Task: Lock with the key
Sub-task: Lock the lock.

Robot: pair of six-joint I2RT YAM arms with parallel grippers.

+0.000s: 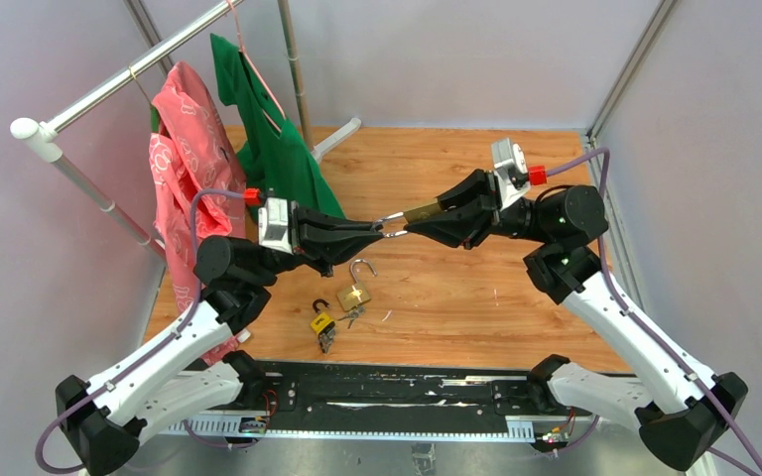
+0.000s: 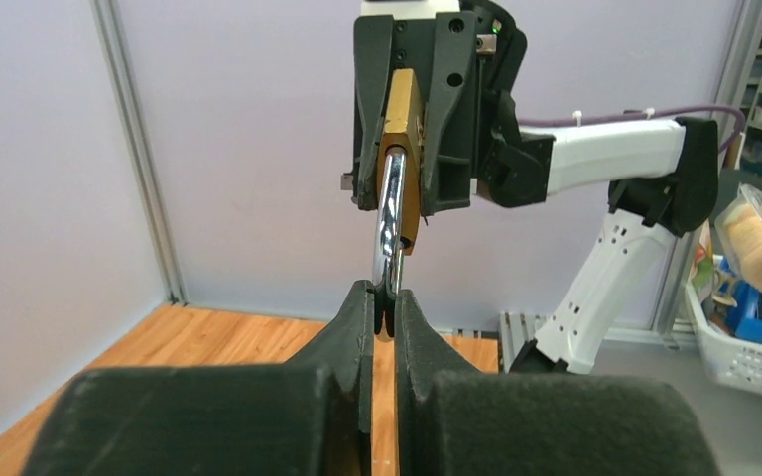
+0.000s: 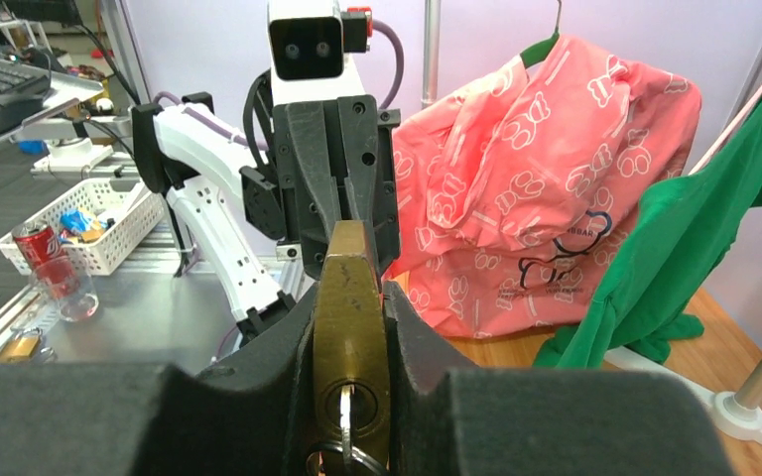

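The brass padlock [image 3: 350,327] hangs in the air above the wooden bench [image 1: 476,297], held between the two arms. The right hand [image 3: 352,297] is clamped on the flat faces of the brass body. The keyhole end points toward that arm's own camera, with a small silver key [image 3: 346,405] seated in it and a ring dangling below. The left hand [image 2: 382,307] is pinched fully closed on the bend of the polished steel shackle [image 2: 390,228]. The shackle is seen edge-on, so I cannot tell whether its free leg is seated in the body.

The lock is probably dense for its size and wholly rigid, so nothing will give under pressure. The flat brass faces are the sound place to hold it. The round, slick shackle could swivel or slide between the pads. The key looks thin and light, and is best taken by its flat head and turned without side load.

A second brass padlock [image 1: 355,293], shackle raised, lies on the bench near a black-and-yellow padlock [image 1: 321,322].

Off the bench, a white plastic basket [image 3: 109,223] holds small packets I cannot identify, and a red drinks can [image 3: 35,248] stands just beside it. Another white crate [image 2: 744,372] carries a clear pack of pale round pieces [image 2: 759,248] on top.
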